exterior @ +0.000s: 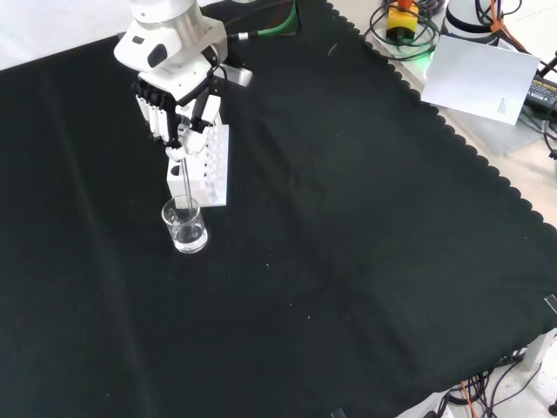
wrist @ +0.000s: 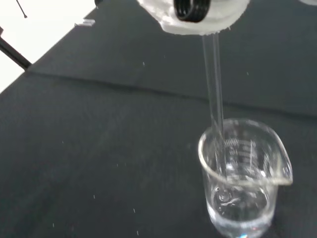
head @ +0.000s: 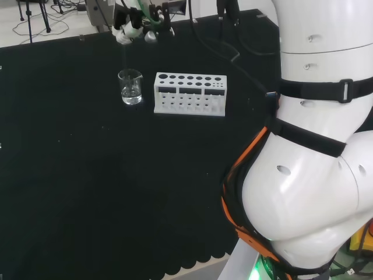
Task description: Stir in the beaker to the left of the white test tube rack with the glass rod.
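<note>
We see the glass rod hanging almost upright from the hand, its lower end dipped inside the beaker and resting near the bottom, in a shallow pool of clear liquid. In the wrist view the rod enters the beaker close to the wall opposite the pouring lip. We take the beaker as our landmark: it stands upright on the black cloth, and in the head view the beaker sits just to the left of the white test tube rack, apart from it by a narrow strip of cloth. In the front view the same beaker stands just in front of the rack, at its near end.

Directly above the beaker we find the hand, its fingers curled downward and pinching the top of the rod between them. In the head view the hand sits above and behind the beaker, and the rod shows as a faint thin line going down to the rim. To the right of the beaker in the head view, beyond the rack, the arm's large white links rise with black straps and orange cable along them.
</note>
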`<state>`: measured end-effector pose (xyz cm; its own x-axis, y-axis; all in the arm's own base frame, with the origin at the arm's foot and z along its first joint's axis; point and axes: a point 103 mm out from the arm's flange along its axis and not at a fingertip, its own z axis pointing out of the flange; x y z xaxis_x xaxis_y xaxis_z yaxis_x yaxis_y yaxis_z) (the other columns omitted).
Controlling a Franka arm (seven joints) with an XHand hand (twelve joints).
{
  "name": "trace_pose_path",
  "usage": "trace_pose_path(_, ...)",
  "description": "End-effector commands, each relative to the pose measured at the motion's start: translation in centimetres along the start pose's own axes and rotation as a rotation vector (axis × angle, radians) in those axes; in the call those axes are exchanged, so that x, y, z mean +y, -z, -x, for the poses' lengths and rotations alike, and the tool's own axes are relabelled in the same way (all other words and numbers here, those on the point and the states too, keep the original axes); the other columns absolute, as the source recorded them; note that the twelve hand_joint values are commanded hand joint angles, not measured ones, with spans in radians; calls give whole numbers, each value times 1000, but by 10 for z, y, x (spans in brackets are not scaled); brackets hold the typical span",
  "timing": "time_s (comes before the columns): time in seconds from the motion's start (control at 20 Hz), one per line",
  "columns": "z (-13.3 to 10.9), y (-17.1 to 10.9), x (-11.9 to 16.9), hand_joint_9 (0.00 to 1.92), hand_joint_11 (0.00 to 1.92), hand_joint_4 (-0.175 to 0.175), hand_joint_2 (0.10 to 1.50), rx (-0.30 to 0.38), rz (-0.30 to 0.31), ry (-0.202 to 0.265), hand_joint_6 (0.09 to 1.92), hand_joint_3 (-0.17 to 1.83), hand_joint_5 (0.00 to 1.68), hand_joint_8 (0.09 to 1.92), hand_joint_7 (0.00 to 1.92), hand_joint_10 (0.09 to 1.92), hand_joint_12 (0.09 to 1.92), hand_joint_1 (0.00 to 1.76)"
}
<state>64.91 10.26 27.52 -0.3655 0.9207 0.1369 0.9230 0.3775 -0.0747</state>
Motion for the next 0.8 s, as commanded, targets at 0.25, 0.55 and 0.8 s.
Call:
trace_pose_path(0.25, 0, 2, 15, 1722, 1475, -175, 1020, 2, 2, 14, 164, 18, 1276, 972, 1192, 627, 943, 1306)
trace_pose_path(0.55, 27, 8, -1, 1722, 1476, -175, 1021, -4, 8, -37, 163, 16, 1276, 972, 1193, 628, 942, 1305)
trace_pose_path(0.8, 34, 14, -17, 1723, 1476, -175, 1021, -14, 12, -64, 163, 15, 1276, 972, 1193, 629, 942, 1305)
